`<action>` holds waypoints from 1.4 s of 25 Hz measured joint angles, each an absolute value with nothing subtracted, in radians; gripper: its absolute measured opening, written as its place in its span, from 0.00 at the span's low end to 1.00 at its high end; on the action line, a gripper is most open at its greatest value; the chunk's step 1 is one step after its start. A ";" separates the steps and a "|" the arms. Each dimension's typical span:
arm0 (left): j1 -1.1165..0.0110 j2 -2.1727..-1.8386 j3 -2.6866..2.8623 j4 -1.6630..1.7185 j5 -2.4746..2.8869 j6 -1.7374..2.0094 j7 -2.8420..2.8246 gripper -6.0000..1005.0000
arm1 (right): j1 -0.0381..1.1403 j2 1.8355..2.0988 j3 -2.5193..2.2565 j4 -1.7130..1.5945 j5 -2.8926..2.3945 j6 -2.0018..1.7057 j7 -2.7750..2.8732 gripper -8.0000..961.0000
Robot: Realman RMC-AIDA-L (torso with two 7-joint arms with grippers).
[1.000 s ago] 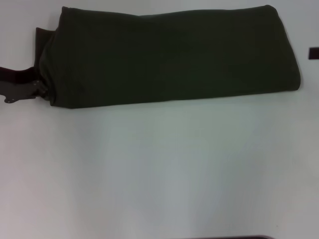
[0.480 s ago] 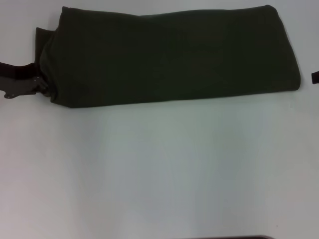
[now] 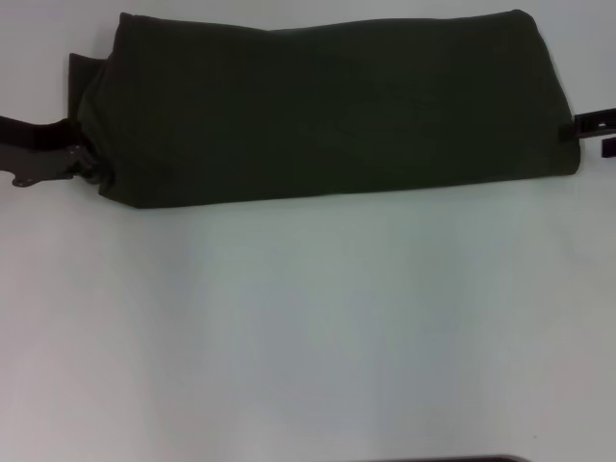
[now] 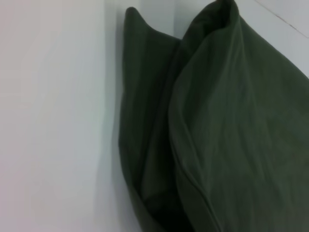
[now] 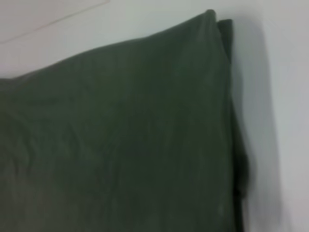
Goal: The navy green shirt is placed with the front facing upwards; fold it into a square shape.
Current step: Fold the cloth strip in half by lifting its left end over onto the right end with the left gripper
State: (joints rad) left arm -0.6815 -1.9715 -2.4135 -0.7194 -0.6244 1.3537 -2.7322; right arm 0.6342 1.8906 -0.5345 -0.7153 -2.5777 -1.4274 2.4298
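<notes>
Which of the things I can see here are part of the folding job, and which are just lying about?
Part of the job:
- navy green shirt, folded into a long band
- left gripper, at the shirt's left end
- right gripper, at its right end

Just lying about:
- nothing; only the white table beneath

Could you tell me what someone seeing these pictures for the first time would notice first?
The eye goes to the navy green shirt, folded into a long dark band across the far part of the pale table, plain side up with no lettering showing. Next come the two grippers at its ends: the left gripper at the left end and the right gripper at the right end. The left wrist view shows stacked layers at that end.
</notes>
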 joint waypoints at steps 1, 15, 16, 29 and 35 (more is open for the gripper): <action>-0.683 -1.972 -2.413 -0.719 -0.624 1.354 -2.732 0.03 | 0.636 1.892 -0.535 -0.707 -2.570 -1.419 2.426 0.96; -0.684 -1.975 -2.417 -0.719 -0.624 1.352 -2.732 0.04 | 0.642 1.913 -0.543 -0.649 -2.540 -1.349 2.403 0.93; -0.684 -1.975 -2.416 -0.719 -0.624 1.352 -2.732 0.04 | 0.642 1.915 -0.544 -0.648 -2.540 -1.345 2.403 0.92; -0.690 -1.977 -2.414 -0.722 -0.624 1.354 -2.732 0.05 | 0.658 1.929 -0.550 -0.626 -2.541 -1.322 2.391 0.92; -0.695 -1.980 -2.413 -0.728 -0.624 1.358 -2.732 0.05 | 0.661 1.928 -0.568 -0.630 -2.544 -1.325 2.408 0.76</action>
State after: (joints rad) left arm -0.6952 -1.9801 -2.4128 -0.7279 -0.6243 1.3576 -2.7320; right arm 0.6612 1.9276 -0.5685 -0.6297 -2.5442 -1.3254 2.4084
